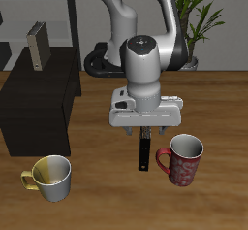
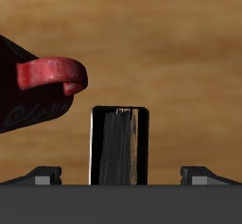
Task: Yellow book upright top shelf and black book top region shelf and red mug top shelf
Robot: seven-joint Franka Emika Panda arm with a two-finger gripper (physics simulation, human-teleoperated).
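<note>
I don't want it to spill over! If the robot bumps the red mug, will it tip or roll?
The red mug stands upright on the wooden table and looks taller than it is wide, so a bump could tip it. If it did fall, its round body could roll, though the handle would likely stop it soon.

Both renders are evenly and softly lit from above, with no glare; the desk (image 1: pixel 223 117) shows warm mid-brown, and only faint, diffuse shadows sit under the red mug (image 1: pixel 182 160) and the white-and-yellow mug (image 1: pixel 50 178). The shelf (image 1: pixel 39 113) reads nearly featureless black. The wrist view is coarse, with the mug's handle blurred at close range.
</note>
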